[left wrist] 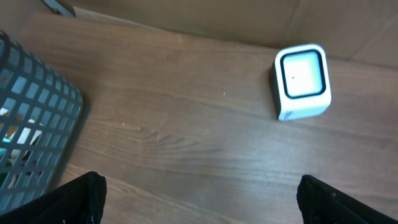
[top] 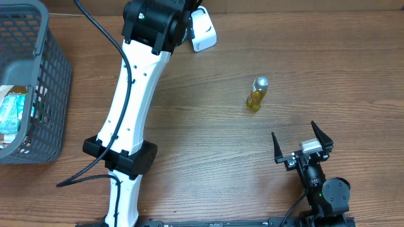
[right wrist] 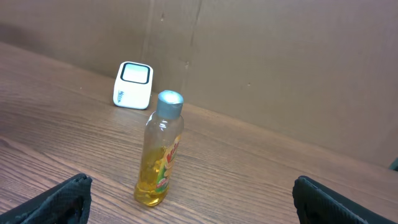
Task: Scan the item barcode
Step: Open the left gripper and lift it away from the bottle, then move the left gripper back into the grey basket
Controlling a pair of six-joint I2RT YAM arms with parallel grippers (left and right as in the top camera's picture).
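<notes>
Wooden table (top: pixel 208 145) underneath, bare grain nearly everywhere. Far left: grey mesh basket (top: pixel 53 75) with packets (top: pixel 11 113) inside, well apart from everything else. Between basket and bottle (top: pixel 257 94): long white left arm (top: pixel 129 101), reaching from the near edge to the far edge, black cable (top: pixel 101 31) looped beside it. At the far edge, just beside that arm's wrist: white scanner (top: pixel 203 30), dark-framed window tilted up. Behind the table in both wrist views: brown cardboard wall (right wrist: pixel 280 62).

Open room all round the bottle, no neighbour touching it. Clear wood between bottle and scanner, and between bottle and right gripper (top: pixel 294 130) at the near edge.

Bottle right of centre, upright, long axis vertical, silver cap (right wrist: pixel 169 102) on top, yellow liquid below, label (right wrist: pixel 168 158) with red lettering turned toward the right wrist camera.

Left gripper (left wrist: pixel 202 199) spread wide, nothing between the fingers, over bare wood between basket (left wrist: pixel 37 124) and scanner (left wrist: pixel 301 81). Right gripper (right wrist: pixel 196 202) likewise spread wide and unloaded, bottle (right wrist: pixel 160 149) ahead of it and apart, scanner (right wrist: pixel 133 85) farther behind.
</notes>
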